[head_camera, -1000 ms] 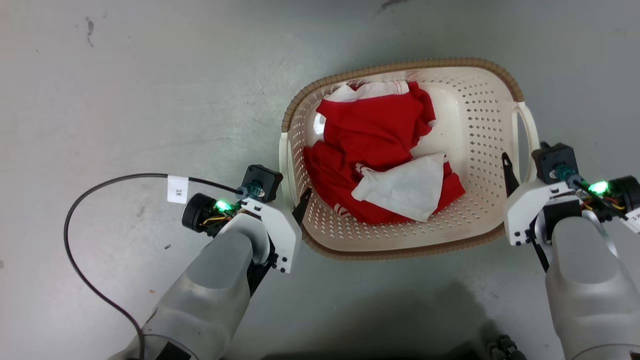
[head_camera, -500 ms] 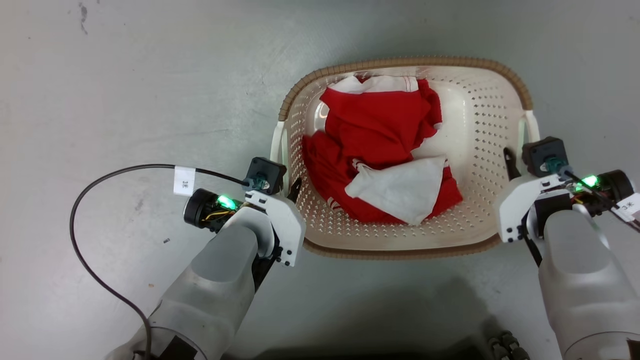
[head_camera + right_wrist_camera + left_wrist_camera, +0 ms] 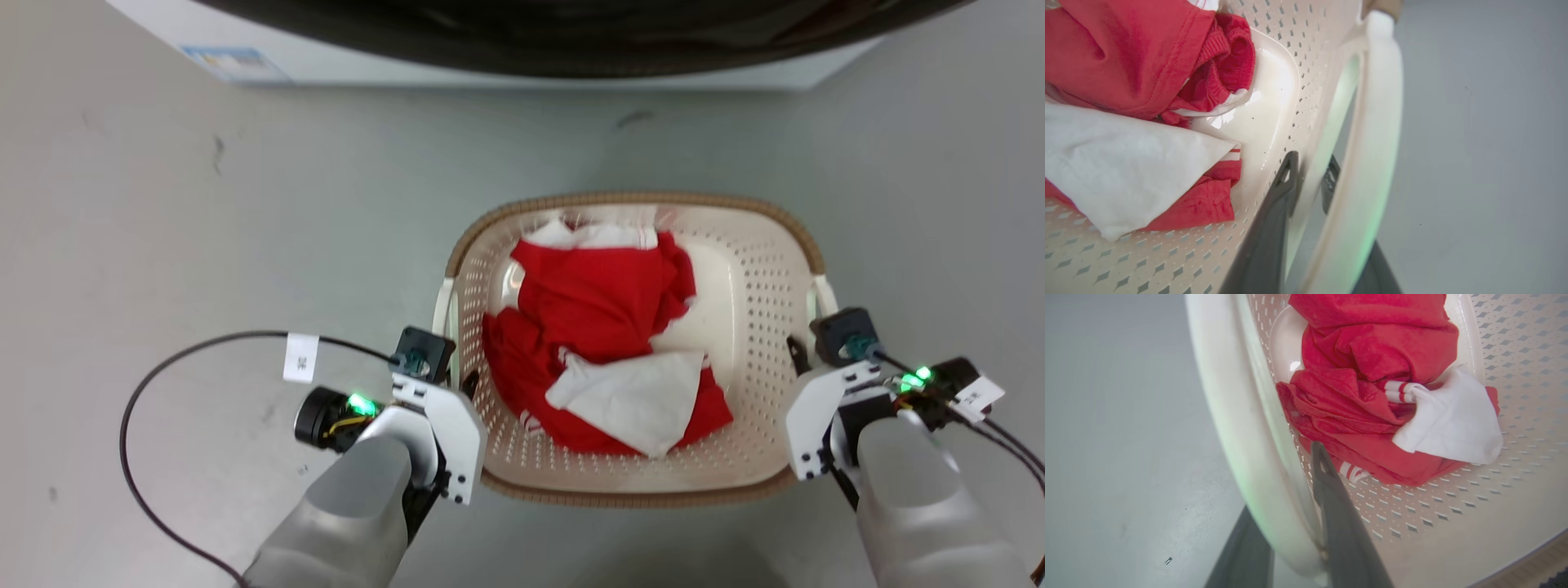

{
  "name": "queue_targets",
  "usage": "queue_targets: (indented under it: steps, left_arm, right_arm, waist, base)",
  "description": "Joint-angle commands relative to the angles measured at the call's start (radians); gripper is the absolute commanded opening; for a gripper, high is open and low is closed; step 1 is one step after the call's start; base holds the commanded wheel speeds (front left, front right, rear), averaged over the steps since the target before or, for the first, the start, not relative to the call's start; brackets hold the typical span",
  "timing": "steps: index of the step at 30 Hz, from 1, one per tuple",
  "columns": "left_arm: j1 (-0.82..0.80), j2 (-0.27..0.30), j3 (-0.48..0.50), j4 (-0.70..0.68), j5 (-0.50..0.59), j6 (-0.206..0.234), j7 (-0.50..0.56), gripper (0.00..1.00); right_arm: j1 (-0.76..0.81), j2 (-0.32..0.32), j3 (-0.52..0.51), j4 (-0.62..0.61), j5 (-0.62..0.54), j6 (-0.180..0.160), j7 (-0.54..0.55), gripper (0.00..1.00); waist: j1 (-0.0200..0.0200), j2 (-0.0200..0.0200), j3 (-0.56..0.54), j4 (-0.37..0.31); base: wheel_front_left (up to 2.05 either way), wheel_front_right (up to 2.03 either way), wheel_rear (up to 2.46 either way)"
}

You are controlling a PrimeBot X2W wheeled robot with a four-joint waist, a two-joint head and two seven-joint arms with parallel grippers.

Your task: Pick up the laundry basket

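Nearest the robot, the left gripper (image 3: 464, 380) is pinching the left side of the laundry basket (image 3: 629, 198), one finger inside the perforated wall and the other outside the loop handle. The right gripper (image 3: 1311, 163) is clamping the opposite wall, its outer finger poking through the handle opening. The basket is sitting between them over the grey floor (image 3: 204, 245), with red garments (image 3: 604, 302) and a white cloth (image 3: 624, 400) heaped toward its left. Uneven lifting is likely tilting that load, and the thin plastic could be flexing out of either narrow pinch. Beyond, a white appliance (image 3: 522, 73) is standing.

Head camera has tilted up, so you now see a white appliance (image 3: 367, 69) at top. The laundry basket (image 3: 629, 198), skewed a second ago, now sits square between left gripper (image 3: 461, 380) and right gripper (image 3: 804, 351).
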Motion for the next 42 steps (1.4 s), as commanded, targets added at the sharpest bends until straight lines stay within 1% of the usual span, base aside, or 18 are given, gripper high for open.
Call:
queue_targets:
  steps: [1,2,3,6,7,14,18,25,29,35,42]
  left_arm:
    - [0.014,0.006,-0.007,0.001,-0.007,0.0,0.001,0.0]
    - [0.022,0.006,-0.009,0.003,-0.012,0.001,0.002,0.0]
    - [0.022,0.006,-0.009,0.003,-0.012,0.001,0.002,0.0]
    - [0.043,0.006,-0.01,0.012,-0.028,0.006,0.009,0.0]
    - [0.062,0.006,-0.011,0.018,-0.039,0.003,0.018,0.0]
    - [0.114,0.008,-0.011,0.031,-0.067,0.002,0.065,0.0]
    - [0.139,0.021,-0.015,0.034,-0.078,0.0,0.112,0.0]
    - [0.163,0.039,-0.033,0.036,-0.092,-0.003,0.194,0.0]
    - [0.171,0.047,-0.049,0.035,-0.103,-0.004,0.247,0.0]
    - [0.173,0.069,-0.076,0.009,-0.133,-0.004,0.326,0.0]
    - [0.179,0.087,-0.102,-0.015,-0.173,-0.004,0.397,0.0]
  right_arm:
    - [0.025,-0.017,0.017,0.018,0.004,-0.002,0.002,0.0]
    - [0.03,-0.017,0.027,0.028,0.009,-0.002,0.001,0.0]
    - [0.03,-0.017,0.027,0.028,0.009,-0.002,0.001,0.0]
    - [0.044,-0.016,0.055,0.049,0.033,-0.002,0.0,0.0]
    - [0.058,-0.016,0.078,0.061,0.058,-0.002,-0.001,0.0]
    - [0.109,-0.015,0.186,0.073,0.161,-0.002,0.011,0.0]
    - [0.155,-0.015,0.304,0.074,0.258,-0.002,0.056,0.0]
    - [0.204,-0.015,0.532,0.075,0.47,-0.001,0.161,0.0]
    - [0.221,-0.015,0.638,0.072,0.577,0.0,0.23,0.0]
    - [0.224,-0.013,0.746,0.049,0.696,0.0,0.324,0.0]
    - [0.209,-0.013,0.826,0.044,0.78,0.0,0.389,0.0]
  waist:
    - [0.0,0.0001,-0.11,0.012]
    - [0.0,0.0001,-0.132,0.014]
    - [0.0,0.0001,-0.132,0.014]
    - [0.0,0.0001,-0.195,0.022]
    - [0.0,0.0001,-0.241,0.027]
    - [0.0,0.0001,-0.374,0.033]
    - [0.0,0.0001,-0.442,0.033]
    - [0.0,0.0001,-0.55,0.031]
    - [0.0,0.0001,-0.598,0.03]
    - [0.0,0.0001,-0.643,0.032]
    - [0.0,0.0001,-0.674,0.032]
  base:
    - [0.0,0.0,0.0]
    - [0.0,0.0,0.0]
    - [0.0,0.0,0.0]
    - [0.0,0.0,0.0]
    - [0.0,0.0,0.0]
    - [0.0,0.0,0.0]
    - [0.0,0.0,0.0]
    - [0.0,0.0,0.0]
    - [0.0,0.0,0.0]
    - [0.0,0.0,0.0]
    - [0.0,0.0,0.0]
